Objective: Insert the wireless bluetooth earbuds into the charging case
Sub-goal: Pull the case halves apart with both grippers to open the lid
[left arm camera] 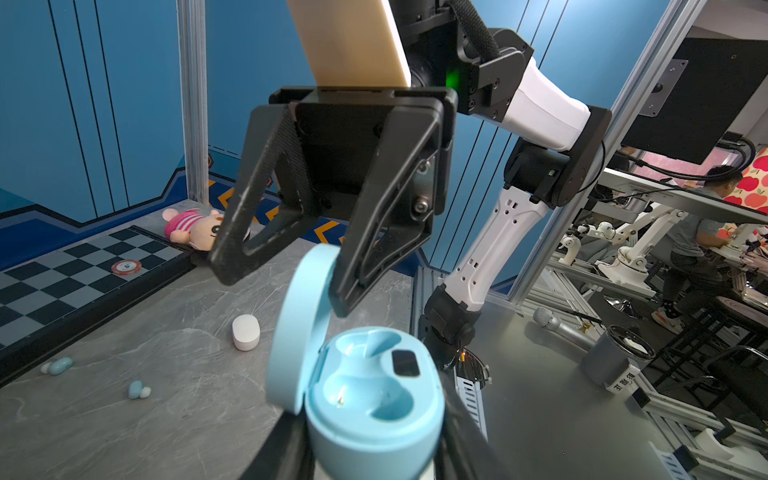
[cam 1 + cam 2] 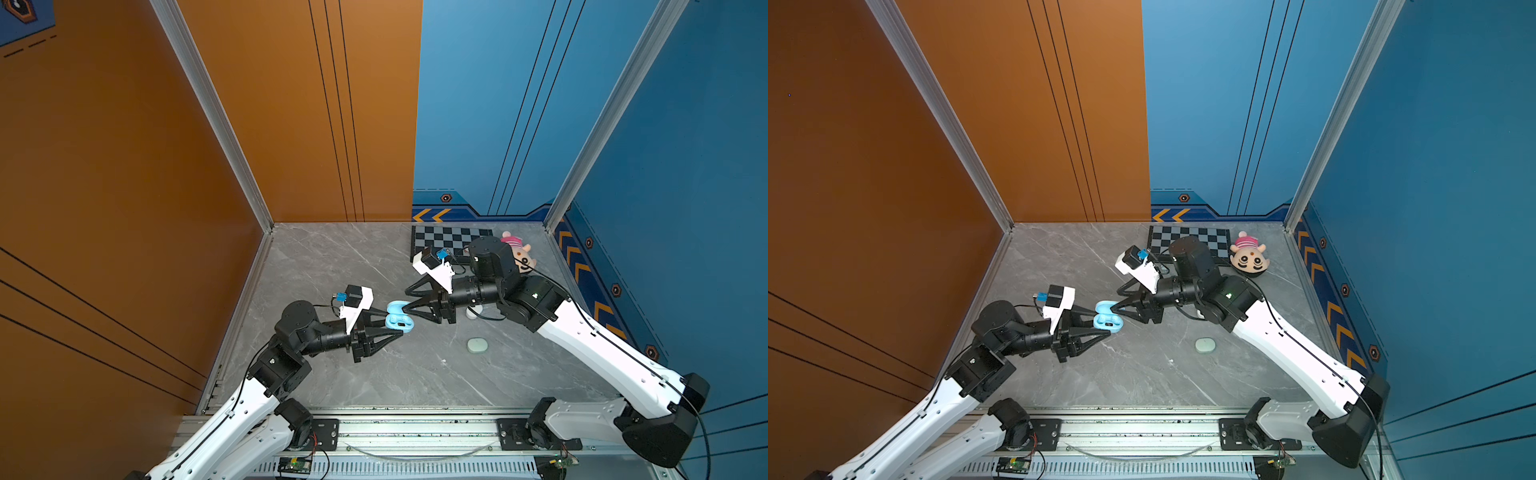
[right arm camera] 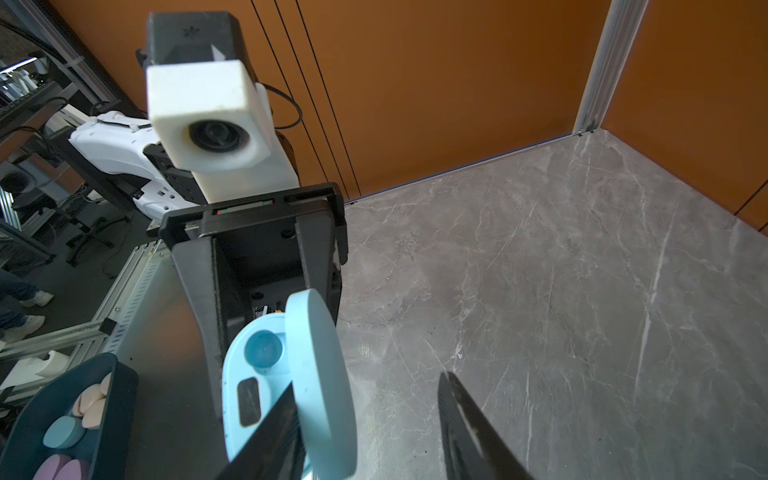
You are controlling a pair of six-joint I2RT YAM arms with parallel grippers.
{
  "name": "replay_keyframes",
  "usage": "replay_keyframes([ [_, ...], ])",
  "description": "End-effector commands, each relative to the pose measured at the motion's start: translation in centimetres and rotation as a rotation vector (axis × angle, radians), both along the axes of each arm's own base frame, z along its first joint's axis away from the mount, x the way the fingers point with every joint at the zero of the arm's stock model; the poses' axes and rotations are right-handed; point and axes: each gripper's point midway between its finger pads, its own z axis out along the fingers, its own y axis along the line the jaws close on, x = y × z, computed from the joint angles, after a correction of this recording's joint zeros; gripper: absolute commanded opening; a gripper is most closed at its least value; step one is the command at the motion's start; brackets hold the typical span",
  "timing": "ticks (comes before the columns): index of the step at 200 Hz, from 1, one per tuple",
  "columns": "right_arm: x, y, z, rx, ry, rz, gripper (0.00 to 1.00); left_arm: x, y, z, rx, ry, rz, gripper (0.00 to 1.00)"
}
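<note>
Blue charging case sits clamped between left fingers, lid open.

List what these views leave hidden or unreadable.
- Earbuds: tiny in the left wrist view, not discernible in either top view.
- White case: mostly under the right arm, in a top view.
- Left end effector: fingers cut off at the left wrist view's edge.
- Blue charging case: partly behind its lid, right wrist view.
</note>
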Motion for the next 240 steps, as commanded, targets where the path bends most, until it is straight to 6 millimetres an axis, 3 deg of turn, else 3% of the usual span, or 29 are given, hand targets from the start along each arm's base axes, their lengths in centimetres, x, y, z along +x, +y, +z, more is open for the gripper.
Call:
replay_keyframes([
  [1,0.1,-0.6,0.0,0.004,-0.024,-0.019,0.44,-0.6,0.0,2.2,-0.031,-0.077,-0.008,0.02],
  [84,-0.6,-0.5,0.8,0.029,-0.062,0.012,0.09,0.0,-0.2,2.1,-0.034,-0.038,0.013,0.06],
  [113,-0.4,-0.6,1.3,0.038,-0.099,-0.002,0.00,0.5,-0.1,2.0,-0.038,-0.012,0.044,0.38],
  [139,0.0,-1.0,1.5,0.030,-0.141,-0.033,0.00,0.7,0.4,2.2,-0.049,-0.016,0.076,0.68],
  [152,0.3,-1.2,1.6,0.024,-0.170,-0.052,0.00,0.6,0.7,2.3,-0.050,-0.026,0.092,0.75],
  [198,0.6,-1.5,0.8,-0.049,-0.279,-0.088,0.00,0.5,1.8,2.0,0.012,-0.061,0.154,0.80],
  [240,-0.4,-0.5,-0.5,-0.127,-0.350,-0.047,0.00,1.9,2.9,2.1,0.112,-0.127,0.264,0.76],
])
